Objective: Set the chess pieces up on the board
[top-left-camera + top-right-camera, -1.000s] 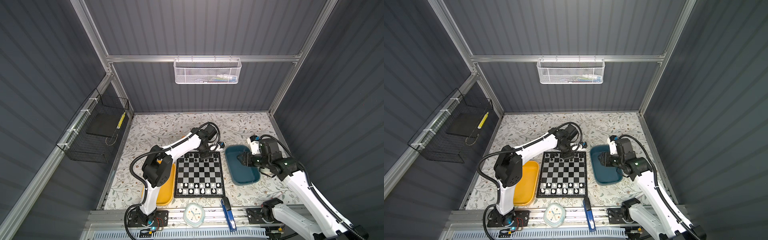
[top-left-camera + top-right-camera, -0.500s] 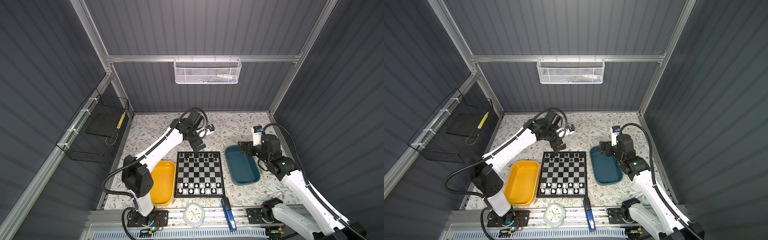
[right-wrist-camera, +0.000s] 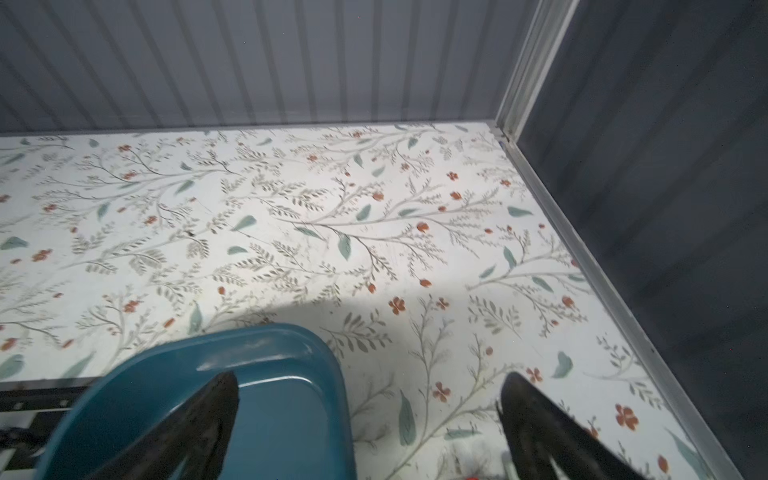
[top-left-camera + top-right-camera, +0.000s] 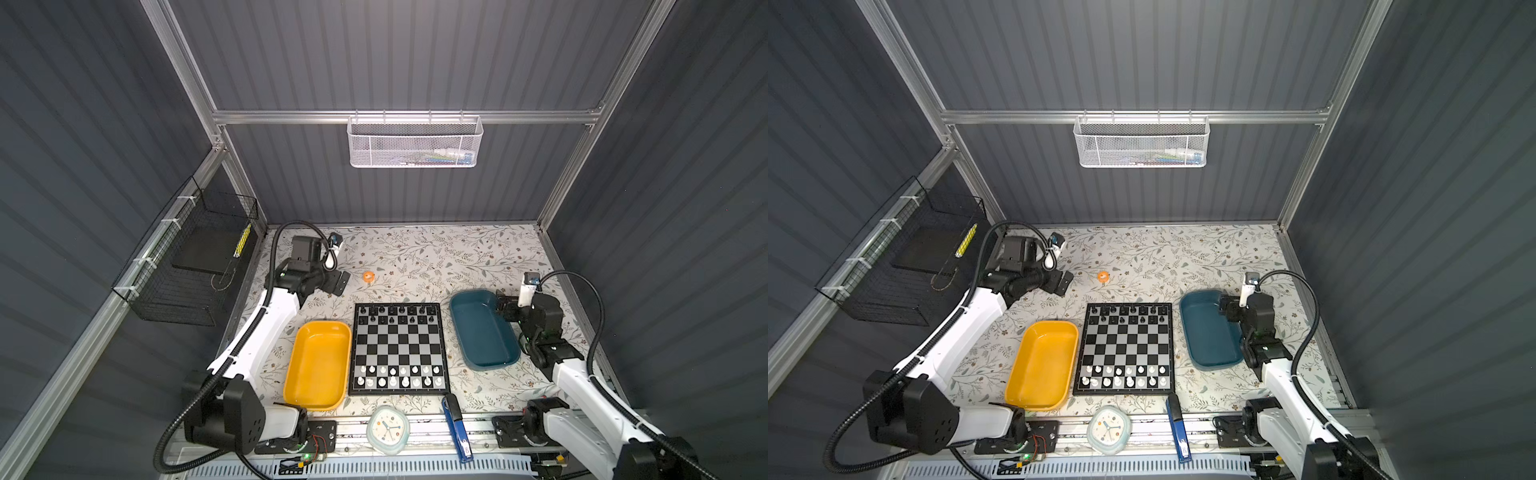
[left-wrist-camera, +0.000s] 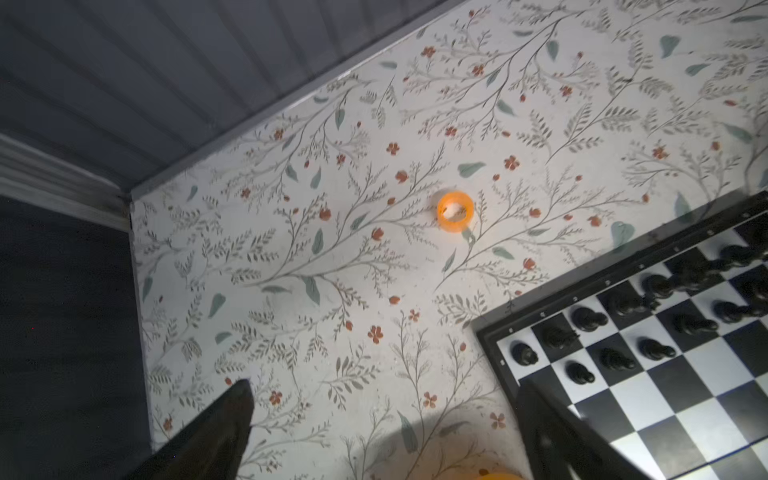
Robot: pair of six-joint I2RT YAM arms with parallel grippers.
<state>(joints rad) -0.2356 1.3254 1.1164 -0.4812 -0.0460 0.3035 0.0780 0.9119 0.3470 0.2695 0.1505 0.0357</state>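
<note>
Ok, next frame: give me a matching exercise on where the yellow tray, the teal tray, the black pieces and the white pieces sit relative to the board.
Things:
1. yellow tray
2. teal tray
3. black chess pieces
4. white chess pieces

Places, as in both top views:
A. on the far rows of the board
B. on the table, right of the board
C. on the board's near rows
D. on the table, left of the board

Pairs: 1-D, 2-B, 3-A, 4-C

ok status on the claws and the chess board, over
Left claw open, empty, beyond the board. Right claw open, empty, above blue tray rim. Black pieces on far rows, white pieces on near rows. Nothing in the way.
</note>
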